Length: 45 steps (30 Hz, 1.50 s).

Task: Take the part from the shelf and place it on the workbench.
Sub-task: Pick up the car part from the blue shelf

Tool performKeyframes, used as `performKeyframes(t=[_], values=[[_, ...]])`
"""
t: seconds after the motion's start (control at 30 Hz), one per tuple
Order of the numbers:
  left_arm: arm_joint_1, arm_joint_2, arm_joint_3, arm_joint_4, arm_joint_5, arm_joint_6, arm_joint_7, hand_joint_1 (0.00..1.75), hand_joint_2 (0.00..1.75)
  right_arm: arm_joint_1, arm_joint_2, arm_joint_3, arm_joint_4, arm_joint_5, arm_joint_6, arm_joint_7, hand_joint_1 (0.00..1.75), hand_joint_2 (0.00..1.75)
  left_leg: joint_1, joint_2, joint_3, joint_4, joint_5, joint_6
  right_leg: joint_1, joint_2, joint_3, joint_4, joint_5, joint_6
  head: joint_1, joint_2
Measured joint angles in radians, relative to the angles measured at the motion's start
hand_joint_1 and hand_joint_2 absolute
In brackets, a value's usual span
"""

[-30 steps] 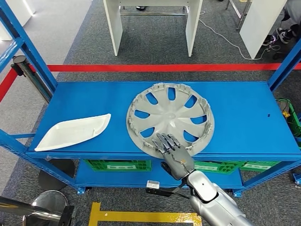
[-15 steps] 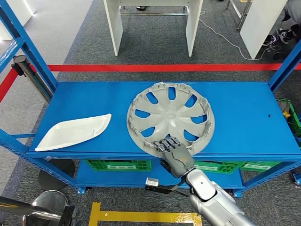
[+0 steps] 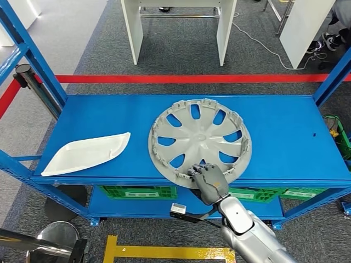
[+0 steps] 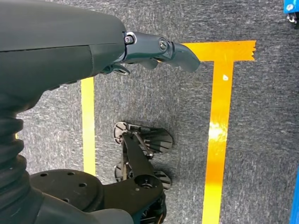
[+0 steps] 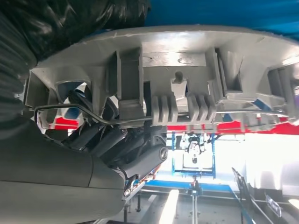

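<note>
Looking down from the head view onto a blue metal shelf, with a large grey hubcap lying inside-up near the middle of the top level, its near rim overhanging the shelf's front edge slightly. Resting well apart to the hubcap's left, a white curved plastic panel, flat on the same level near the front edge. Sitting on the lower level beneath, green crates, partly hidden by the top level, contents too hidden to tell. Reaching up from below on the right side, a silver right arm ending in the right hand, fingers curled over the hubcap's near rim and grasping it, knuckles facing up. Seen close from the right wrist view, dark fingers wrapped around the hubcap's edge beside its ribbed clips and thin wire ring, thumb pressed under the rim. Hanging down beside the body in the left wrist view, the left hand, fingers stretched out, released and holding nothing, over grey carpet with yellow floor tape. Running across the grey floor behind the shelf, a red tape line, with white table legs standing further back.
</note>
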<state>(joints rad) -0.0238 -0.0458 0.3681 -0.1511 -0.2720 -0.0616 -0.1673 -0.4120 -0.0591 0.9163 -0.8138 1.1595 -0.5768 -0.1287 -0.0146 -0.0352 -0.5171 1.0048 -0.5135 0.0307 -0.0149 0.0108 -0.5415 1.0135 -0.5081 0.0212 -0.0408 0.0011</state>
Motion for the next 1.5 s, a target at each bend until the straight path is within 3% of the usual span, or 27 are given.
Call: performKeyframes(t=[0.23, 0.4, 0.53, 0.7, 1.07, 1.2, 1.23, 1.37, 1.5], values=[[0.003, -0.001, 0.003, 0.0, 0.0, 0.012, -0.004, 0.0, 1.75, 0.098, -0.023, -0.078, -0.129, 0.072, -0.092, -0.025, 1.75, 1.75, 0.0, 0.0, -0.002, 0.001, -0.001, 0.0, 0.0, 0.0, -0.001, 0.0, 0.0, 0.0, 0.0, 0.0], [0.002, -0.002, 0.007, 0.0, 0.0, 0.015, -0.004, 0.0, 1.75, 0.151, -0.036, -0.138, -0.215, 0.09, -0.098, -0.043, 1.75, 1.75, 0.0, 0.0, -0.002, 0.001, -0.001, 0.001, 0.0, 0.0, -0.002, 0.0, -0.001, 0.001, 0.0, 0.0], [0.004, -0.003, 0.01, 0.0, 0.001, 0.018, -0.009, 0.0, 1.75, 0.213, -0.036, -0.21, -0.312, 0.082, -0.098, -0.159, 1.75, 1.75, 0.0, 0.0, -0.003, 0.001, -0.001, 0.001, 0.0, -0.001, -0.002, 0.0, -0.001, 0.001, 0.0, 0.0], [0.006, -0.009, 0.024, 0.0, 0.01, 0.023, -0.023, 0.0, 1.75, 0.315, -0.023, -0.326, -0.478, -0.033, -0.098, -0.32, 1.75, 1.75, 0.0, 0.0, -0.003, 0.001, -0.001, 0.001, 0.0, -0.001, -0.002, 0.0, -0.001, 0.001, 0.0, 0.0], [0.01, -0.016, 0.059, 0.0, 0.017, 0.036, -0.064, 0.0, 1.75, 0.409, -0.027, -0.363, -0.68, -0.271, -0.098, -0.365, 1.75, 1.75, 0.0, 0.0, -0.004, 0.001, -0.001, 0.001, 0.0, 0.0, -0.003, 0.0, -0.001, 0.001, 0.0, 0.0], [0.012, -0.021, 0.078, 0.0, 0.027, 0.033, -0.112, 0.0, 0.0, 0.446, -0.029, -0.373, -0.752, -0.314, -0.098, -0.404, 1.75, 1.75, 0.0, 0.0, -0.005, 0.002, -0.001, 0.001, 0.0, 0.0, -0.004, 0.0, -0.001, 0.001, 0.0, 0.0], [0.013, -0.022, 0.082, 0.0, 0.029, 0.034, -0.119, 0.0, 0.0, 0.455, -0.029, -0.376, -0.771, -0.32, -0.098, -0.411, 1.75, 1.75, 0.0, 0.0, -0.005, 0.002, -0.001, 0.001, 0.0, 0.0, -0.004, 0.0, -0.001, 0.001, 0.0, 0.0], [0.013, -0.025, 0.089, 0.0, 0.027, 0.048, -0.126, 0.0, 1.75, 0.479, -0.03, -0.383, -0.826, -0.336, -0.098, -0.431, 1.75, 1.75, 0.0, 0.0, -0.005, 0.001, -0.001, 0.001, 0.0, 0.0, -0.004, 0.0, -0.001, 0.001, 0.0, 0.0], [0.014, -0.028, 0.093, -0.001, 0.005, 0.112, -0.144, 0.0, 1.75, 0.501, -0.032, -0.392, -0.877, -0.342, -0.098, -0.447, 1.75, 1.75, 0.0, 0.0, -0.005, 0.001, -0.001, 0.001, 0.0, 0.0, -0.004, 0.0, -0.001, 0.001, 0.0, 0.0]])
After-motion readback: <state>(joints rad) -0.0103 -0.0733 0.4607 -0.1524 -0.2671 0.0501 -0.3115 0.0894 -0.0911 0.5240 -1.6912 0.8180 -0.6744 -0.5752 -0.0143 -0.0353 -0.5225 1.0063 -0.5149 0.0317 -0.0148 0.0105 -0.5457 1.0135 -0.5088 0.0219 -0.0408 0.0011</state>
